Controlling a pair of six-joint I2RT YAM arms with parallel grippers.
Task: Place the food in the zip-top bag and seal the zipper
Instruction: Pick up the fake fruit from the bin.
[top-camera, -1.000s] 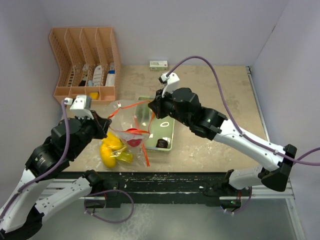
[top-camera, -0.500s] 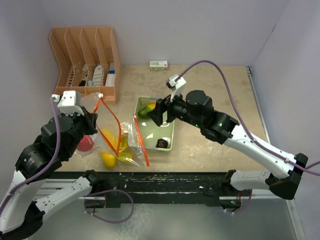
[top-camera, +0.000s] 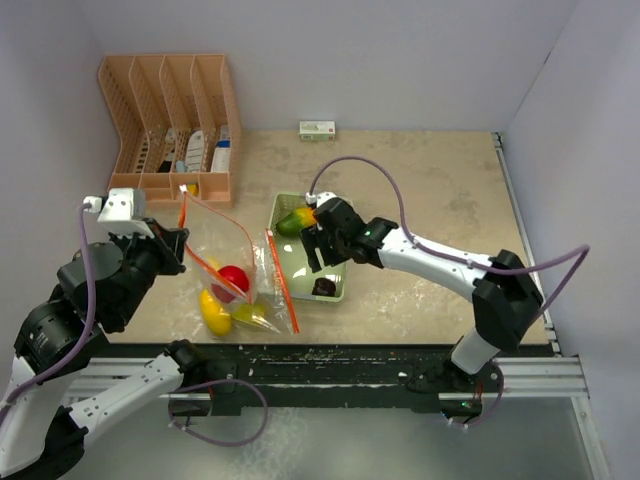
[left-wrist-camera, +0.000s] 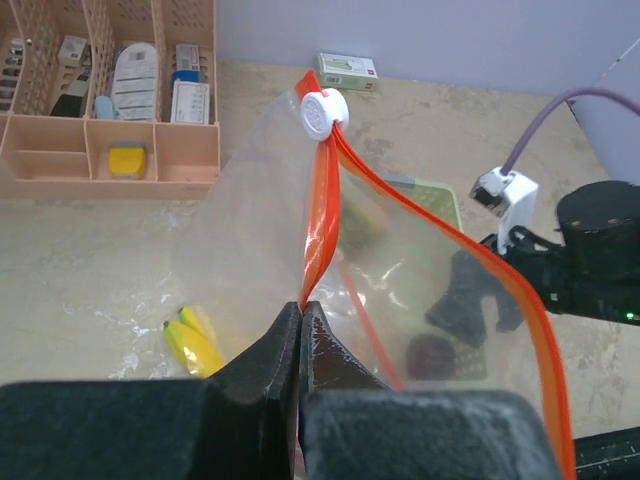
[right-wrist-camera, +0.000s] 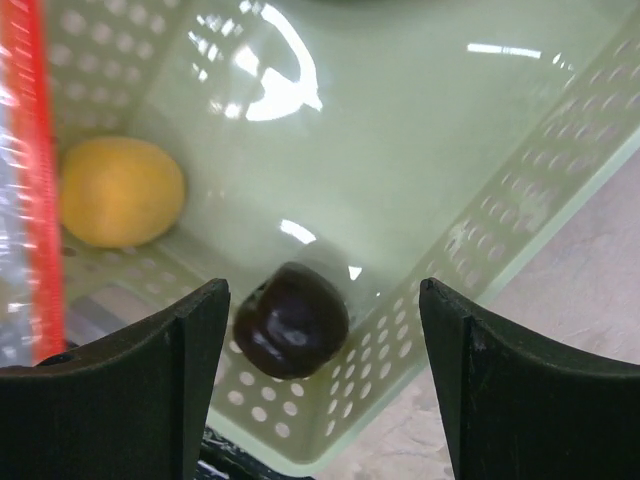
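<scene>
My left gripper (left-wrist-camera: 301, 306) is shut on the orange-red zipper (left-wrist-camera: 322, 215) and holds the mouth of the zip-top bag (top-camera: 222, 262) up and open. A white slider (left-wrist-camera: 324, 110) sits at the strip's top end. Inside the bag lie a red apple (top-camera: 234, 278), a yellow fruit (top-camera: 213, 312) and bananas (left-wrist-camera: 192, 340). My right gripper (right-wrist-camera: 322, 300) hangs open above the pale green tray (right-wrist-camera: 400, 150), its fingers still short of the dark purple fruit (right-wrist-camera: 292, 320). A small orange (right-wrist-camera: 120, 190) lies to the left, by the zipper (right-wrist-camera: 30, 170). A green-red mango (top-camera: 293, 221) rests at the tray's far end.
A peach desk organizer (top-camera: 170, 130) with small items stands at the back left, close to the lifted bag. A small box (top-camera: 317, 128) lies by the back wall. Walls close off the left, back and right sides.
The right gripper left the bag, opened, and came down above the tray toward the dark fruit. The left gripper drew the zipper strip leftward. The red apple now lies in the bag.
</scene>
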